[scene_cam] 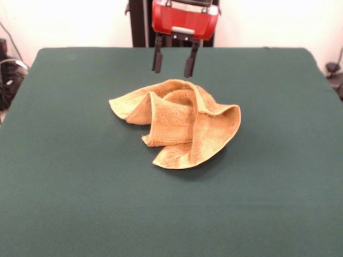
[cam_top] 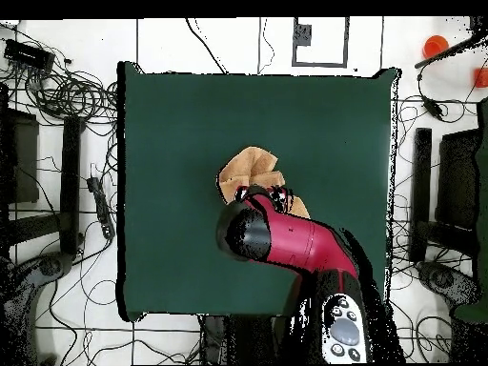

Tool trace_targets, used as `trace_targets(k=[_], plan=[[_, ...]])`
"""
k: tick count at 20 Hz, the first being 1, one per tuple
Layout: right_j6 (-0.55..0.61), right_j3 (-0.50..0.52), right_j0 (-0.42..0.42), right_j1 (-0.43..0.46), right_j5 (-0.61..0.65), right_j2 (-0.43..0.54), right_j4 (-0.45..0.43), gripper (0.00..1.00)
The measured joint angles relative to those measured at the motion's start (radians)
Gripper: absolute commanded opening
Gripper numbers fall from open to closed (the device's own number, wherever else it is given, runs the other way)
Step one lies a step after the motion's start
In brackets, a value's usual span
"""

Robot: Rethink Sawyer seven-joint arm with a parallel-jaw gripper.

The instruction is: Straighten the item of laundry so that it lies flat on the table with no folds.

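The towel (scene_cam: 179, 124) lies crumpled near the middle of the tabletop (scene_cam: 75, 182), a little toward the robot's side. It is folded over itself several times: one flap spreads flat toward the left of the front view, a thick fold runs down the middle, and a raised loop curls over on the right, with a pointed corner sticking out toward the camera. Its woven border band shows along the upright fold.

The claw (scene_cam: 176, 68) hangs above the far edge of the towel, its two dark fingers (scene_cam: 157, 55) pointing down and spread apart, with nothing between them. The finger tips are well above the cloth's back rim and do not seem to touch it.

From overhead, the towel (cam_top: 250, 172) shows as a bunched tan heap at the centre of the tabletop (cam_top: 172, 143), partly covered by the red arm (cam_top: 300, 243), which reaches in from the bottom edge and hides the cloth's near side.
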Motion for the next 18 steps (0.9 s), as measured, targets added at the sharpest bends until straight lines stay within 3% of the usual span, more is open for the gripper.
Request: trace_targets(k=[18], plan=[[0.0,0.001,0.0,0.002,0.0,0.019,-0.003,1.0]])
